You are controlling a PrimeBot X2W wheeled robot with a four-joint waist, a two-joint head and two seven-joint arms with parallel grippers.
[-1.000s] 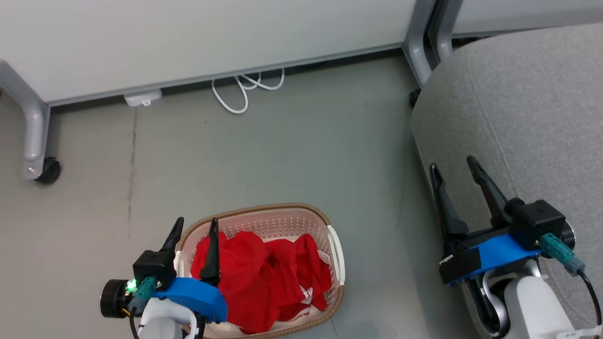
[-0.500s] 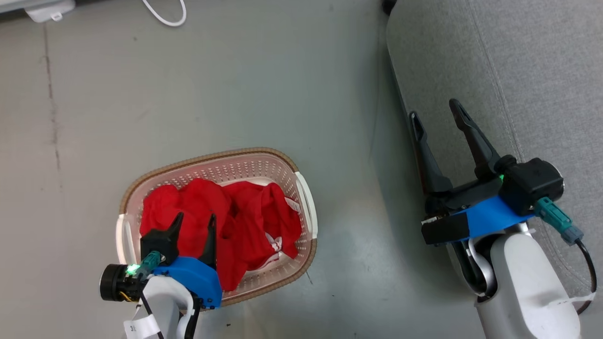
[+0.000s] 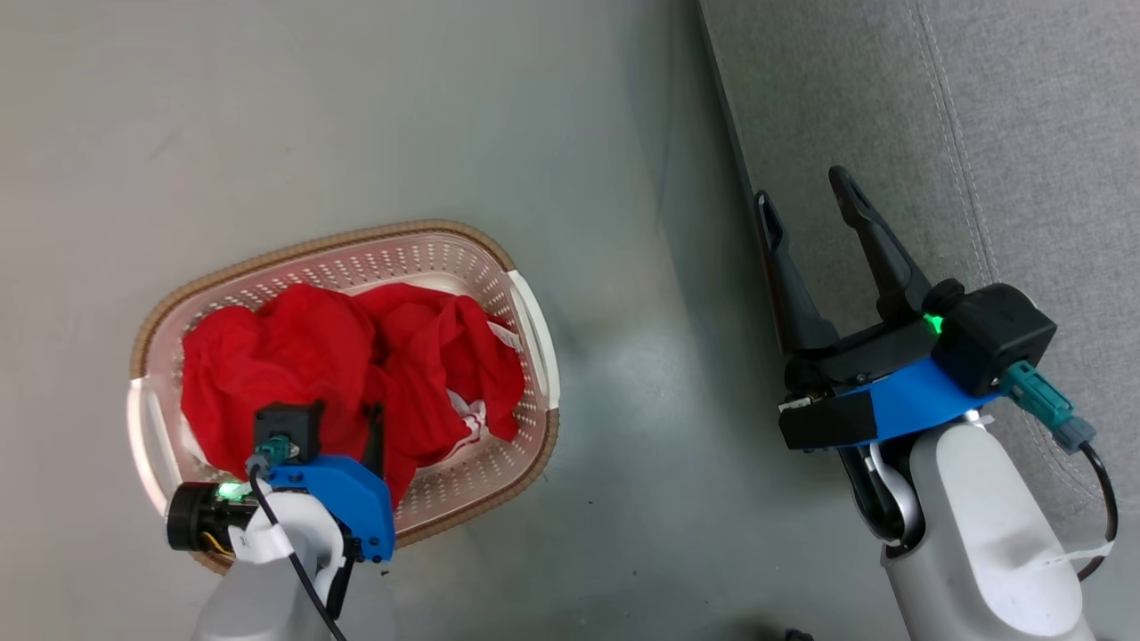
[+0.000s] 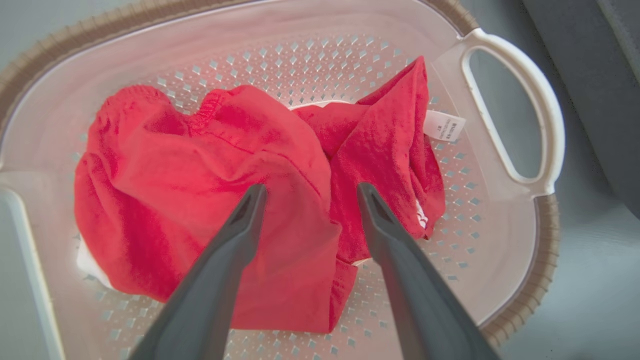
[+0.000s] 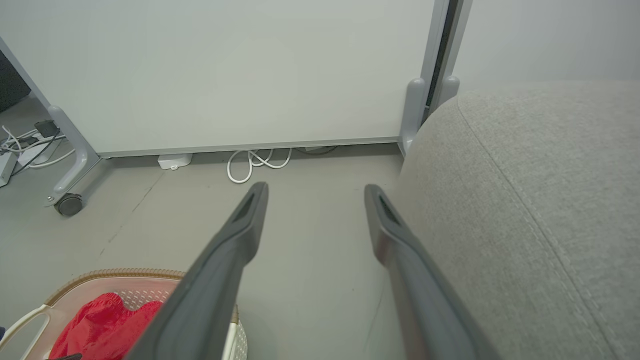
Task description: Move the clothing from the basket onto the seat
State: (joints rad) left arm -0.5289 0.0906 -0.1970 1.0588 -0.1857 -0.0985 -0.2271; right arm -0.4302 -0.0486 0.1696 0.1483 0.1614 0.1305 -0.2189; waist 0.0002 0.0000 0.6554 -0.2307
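The clothing (image 3: 356, 356) is a crumpled bright red heap with a bit of white trim, lying in the basket (image 3: 356, 239), a cream perforated tub with a brown rim on the floor. My left gripper (image 3: 337, 417) points down into the basket. In the left wrist view the left gripper (image 4: 311, 189) is open, its tips close over the clothing (image 4: 200, 175), nothing between them; the basket (image 4: 545, 125) surrounds it. My right gripper (image 3: 803, 189) is open and empty at the edge of the grey seat (image 3: 980, 133). The right wrist view shows the right gripper (image 5: 315, 189), seat (image 5: 525, 200), basket (image 5: 125, 274) and clothing (image 5: 100, 325).
Grey floor (image 3: 623, 445) lies between the basket and the seat. In the right wrist view a white panel (image 5: 225, 75) on grey legs stands beyond, with a caster (image 5: 69, 204), a looped white cable (image 5: 250, 167) and a small white box (image 5: 174, 161) at its foot.
The head camera has tilted down, so the whole picture has shifted. My left gripper has tipped downward and come lower over the red clothing. The right gripper has stayed open by the seat.
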